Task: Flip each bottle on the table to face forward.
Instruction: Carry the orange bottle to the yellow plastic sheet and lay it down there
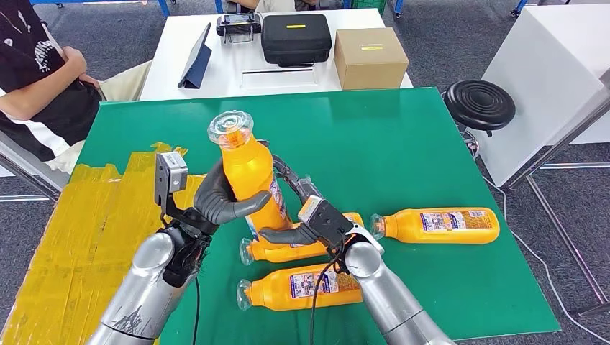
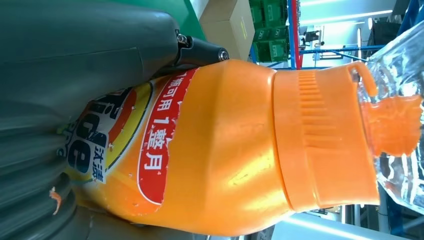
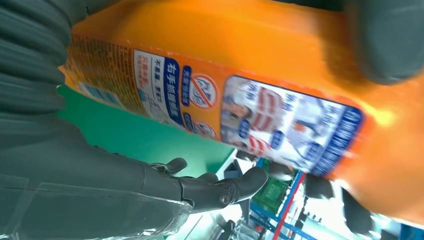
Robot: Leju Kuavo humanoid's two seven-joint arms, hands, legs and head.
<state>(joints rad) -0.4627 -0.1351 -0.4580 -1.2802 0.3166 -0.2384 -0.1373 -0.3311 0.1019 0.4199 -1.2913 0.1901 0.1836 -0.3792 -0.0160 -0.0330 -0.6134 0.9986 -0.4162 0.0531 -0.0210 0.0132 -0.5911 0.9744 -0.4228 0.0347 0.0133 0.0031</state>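
Observation:
My left hand (image 1: pixel 216 205) grips an orange bottle (image 1: pixel 248 176) and holds it upright above the green table (image 1: pixel 403 144), clear cap (image 1: pixel 231 129) up. In the left wrist view the bottle (image 2: pixel 225 150) shows its red and yellow front label against my left hand (image 2: pixel 60 75). My right hand (image 1: pixel 316 219) is open beside the bottle's lower part, fingers behind it and thumb in front. In the right wrist view the bottle's (image 3: pixel 250 50) blue back label faces my right hand (image 3: pixel 100 185), whose fingers (image 3: pixel 220 187) stand apart from it. Three more orange bottles lie on their sides: one at the right (image 1: pixel 439 225), one under my hands (image 1: pixel 288 251), one nearest me (image 1: pixel 302 286).
Yellow tape (image 1: pixel 86 230) covers the table's left part. Behind it a white table (image 1: pixel 180 43) carries a black case (image 1: pixel 295 36), a cardboard box (image 1: pixel 370 57) and a tablet (image 1: pixel 196 61). A person (image 1: pixel 43 79) sits at the back left. A black stool (image 1: pixel 480 104) stands at the right.

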